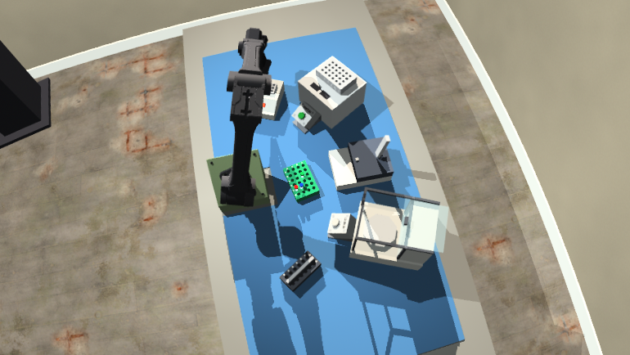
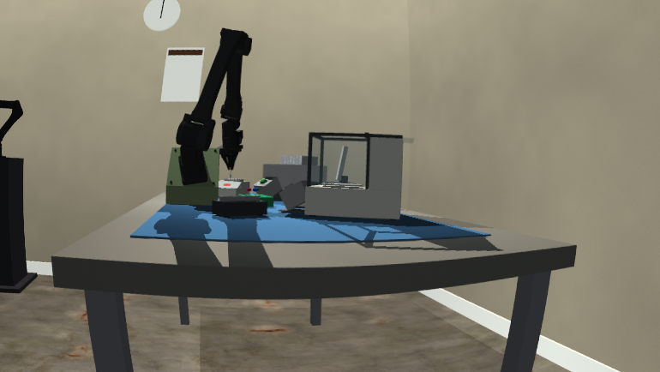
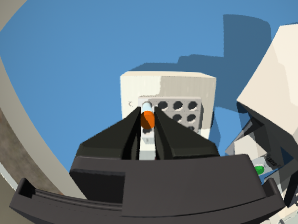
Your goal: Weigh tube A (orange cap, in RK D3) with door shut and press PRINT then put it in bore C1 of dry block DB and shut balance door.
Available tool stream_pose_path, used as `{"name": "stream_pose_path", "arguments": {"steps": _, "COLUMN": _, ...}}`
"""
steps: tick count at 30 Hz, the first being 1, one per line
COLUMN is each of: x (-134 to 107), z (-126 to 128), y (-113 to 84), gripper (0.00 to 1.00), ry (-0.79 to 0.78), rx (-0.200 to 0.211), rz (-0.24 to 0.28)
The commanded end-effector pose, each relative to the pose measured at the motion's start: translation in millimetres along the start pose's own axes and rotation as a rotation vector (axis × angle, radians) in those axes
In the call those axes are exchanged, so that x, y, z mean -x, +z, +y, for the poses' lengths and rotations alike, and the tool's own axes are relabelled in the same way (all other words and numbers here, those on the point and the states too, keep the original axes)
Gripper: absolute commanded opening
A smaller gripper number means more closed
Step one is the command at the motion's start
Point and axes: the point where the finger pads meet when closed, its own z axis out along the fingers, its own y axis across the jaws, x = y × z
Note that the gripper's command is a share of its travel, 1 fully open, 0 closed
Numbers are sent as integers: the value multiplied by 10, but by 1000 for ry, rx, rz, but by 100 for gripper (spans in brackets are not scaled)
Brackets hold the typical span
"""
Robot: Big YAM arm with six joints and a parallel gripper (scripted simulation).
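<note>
My gripper (image 2: 230, 168) (image 3: 147, 112) is shut on tube A (image 2: 230, 175) (image 3: 147, 120) by its orange cap. The tube hangs about upright over the left columns of the dry block (image 1: 274, 100) (image 2: 237, 189) (image 3: 131, 91); whether its tip is inside a bore I cannot tell. Three columns of empty bores show to its right in the wrist view. The balance (image 1: 416, 258) (image 2: 351, 201) has its door (image 1: 442, 229) slid back, so its box is open on top. Its pan (image 1: 381, 226) is bare. Its front console (image 1: 340, 224) shows; no lit green lamp can be made out.
The green tube rack (image 1: 314, 193) (image 2: 267, 199) holds tubes with red and blue caps. The mixer (image 1: 344, 112) (image 3: 275, 80) stands close right of the dry block. The spectrophotometer (image 1: 370, 165) has its lid raised. The magnet block (image 1: 300, 271) (image 2: 240, 208) stands in front of the balance.
</note>
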Motion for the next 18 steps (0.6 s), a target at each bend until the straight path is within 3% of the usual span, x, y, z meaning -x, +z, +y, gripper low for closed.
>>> {"name": "stream_pose_path", "arguments": {"steps": 1, "x": -13, "z": 37, "y": -41, "gripper": 9, "ry": 6, "rx": 1, "rz": -15}}
{"name": "stream_pose_path", "arguments": {"steps": 18, "x": -9, "z": 23, "y": -88, "gripper": 9, "ry": 8, "rx": 2, "rz": -22}}
